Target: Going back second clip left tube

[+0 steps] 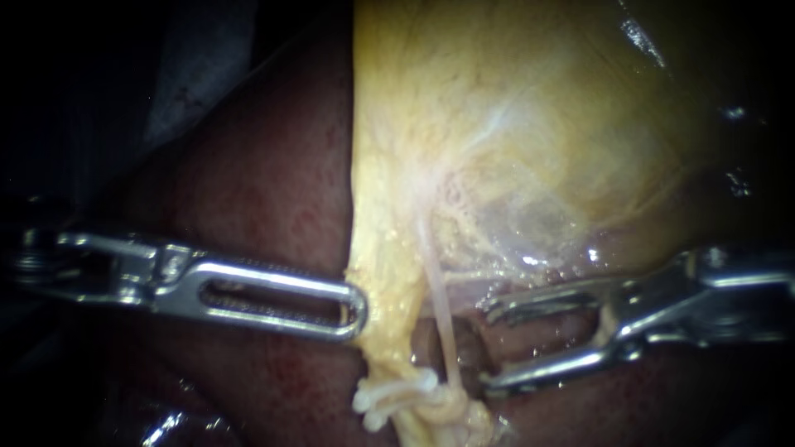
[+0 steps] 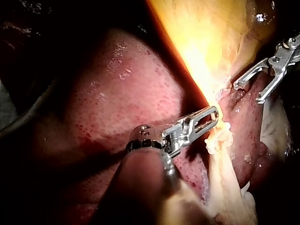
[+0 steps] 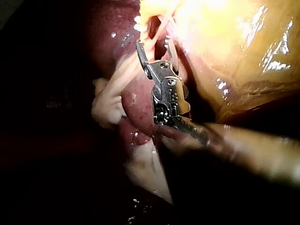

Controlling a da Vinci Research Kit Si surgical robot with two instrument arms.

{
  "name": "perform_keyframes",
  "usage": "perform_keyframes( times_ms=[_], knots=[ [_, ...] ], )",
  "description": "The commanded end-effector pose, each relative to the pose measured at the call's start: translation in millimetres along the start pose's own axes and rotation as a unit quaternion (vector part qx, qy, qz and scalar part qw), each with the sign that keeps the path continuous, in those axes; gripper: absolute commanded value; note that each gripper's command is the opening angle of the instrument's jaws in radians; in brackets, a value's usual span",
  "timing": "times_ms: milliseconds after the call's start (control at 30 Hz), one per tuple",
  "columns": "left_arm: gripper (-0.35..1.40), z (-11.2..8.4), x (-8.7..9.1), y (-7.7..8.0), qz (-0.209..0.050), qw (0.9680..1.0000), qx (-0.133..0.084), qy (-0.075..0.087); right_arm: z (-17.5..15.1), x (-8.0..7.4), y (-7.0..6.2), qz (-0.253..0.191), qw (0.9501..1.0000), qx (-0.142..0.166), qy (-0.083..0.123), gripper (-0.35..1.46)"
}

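The yellow gallbladder (image 1: 513,124) hangs over the dark red liver (image 1: 248,190). A thin pale tube (image 1: 443,314) runs down from it to a whitish knot of tissue (image 1: 397,397). My left instrument (image 1: 358,310) comes in from the left, its slotted jaws shut on the gallbladder's fringed edge; the left wrist view shows this left instrument (image 2: 213,115) too. My right instrument (image 1: 489,348) comes in from the right with its jaws wide open, tips just right of the tube and apart from it. In its own view the right instrument (image 3: 153,44) gapes near pale strands. Two whitish clips show on the left, yellow tube.
Wet liver (image 2: 131,103) lies under and beside the left instrument. Pale loose tissue (image 3: 105,105) hangs beside the right instrument's shaft. The right instrument (image 2: 248,93) also shows ahead of the left one, jaws apart.
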Motion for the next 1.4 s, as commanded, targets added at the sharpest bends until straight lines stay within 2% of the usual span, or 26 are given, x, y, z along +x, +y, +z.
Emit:
perform_keyframes(
  times_ms=[33, 300, 633, 767, 867, 1000, 1133, 1400],
  knots=[
    [-0.35, 0.0, 0.0, 0.0, 0.000, 1.0000, 0.000, 0.000, -1.0, 0.3, 0.1, -0.003, 1.0000, -0.004, 0.002, 0.49],
    [-0.35, 0.1, 0.0, 0.0, 0.000, 1.0000, -0.001, -0.001, -5.9, 2.3, 0.8, -0.016, 0.9995, -0.025, 0.013, 0.51],
    [-0.35, 0.9, -0.1, 0.5, 0.001, 1.0000, -0.003, -0.002, -6.6, 2.6, 0.7, -0.015, 0.9993, -0.029, 0.017, 0.52],
    [-0.35, 2.2, -0.2, 1.8, 0.003, 1.0000, -0.007, -0.005, -6.6, 2.5, 0.7, -0.015, 0.9993, -0.029, 0.017, 0.52],
    [-0.35, 3.8, -0.4, 3.8, 0.006, 0.9999, -0.011, -0.006, -6.4, 2.5, 0.6, -0.015, 0.9993, -0.029, 0.017, 0.52],
    [-0.35, 5.6, -0.4, 5.5, 0.010, 0.9998, -0.016, -0.009, -6.4, 2.5, 0.5, -0.015, 0.9993, -0.029, 0.017, 0.52],
    [-0.35, 6.5, -0.4, 6.3, 0.011, 0.9998, -0.017, -0.008, -6.4, 2.5, 0.5, -0.015, 0.9993, -0.029, 0.017, 0.52],
    [-0.35, 6.8, -0.4, 6.4, 0.011, 0.9998, -0.017, -0.007, -6.4, 2.5, 0.4, -0.015, 0.9993, -0.029, 0.017, 0.52]
  ],
)
